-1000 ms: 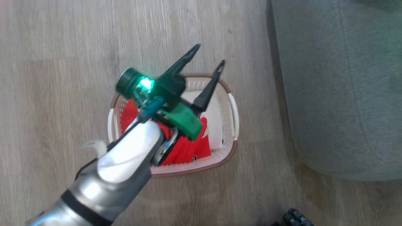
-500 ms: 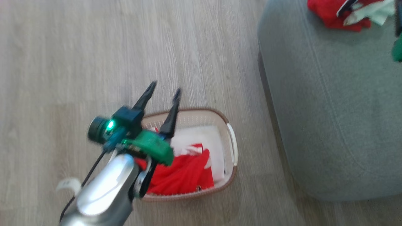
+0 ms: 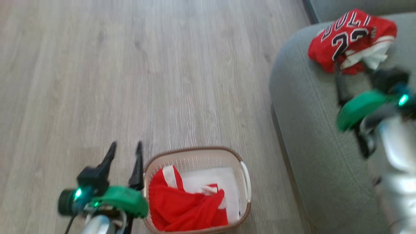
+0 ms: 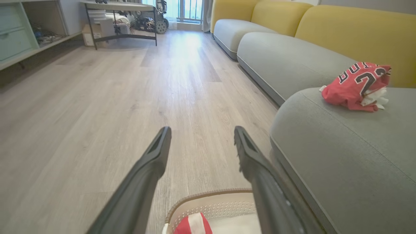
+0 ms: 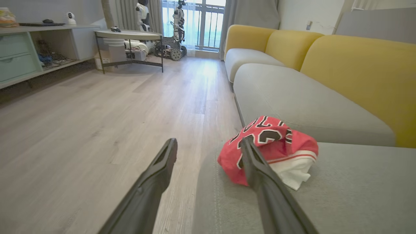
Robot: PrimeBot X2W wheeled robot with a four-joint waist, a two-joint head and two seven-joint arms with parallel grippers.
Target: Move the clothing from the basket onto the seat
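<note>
Your left tool hangs apart beside the basket, red garment inside; right tool apart, empty, by the jersey on the seat.

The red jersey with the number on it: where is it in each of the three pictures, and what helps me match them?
Head view: the jersey lies at the upper right, on the seat.
Left wrist view: jersey near the right edge, above the middle.
Right wrist view: jersey just right of centre, slightly below the middle.
Shared landmark: the grey-green seat under it, in all three.
</note>
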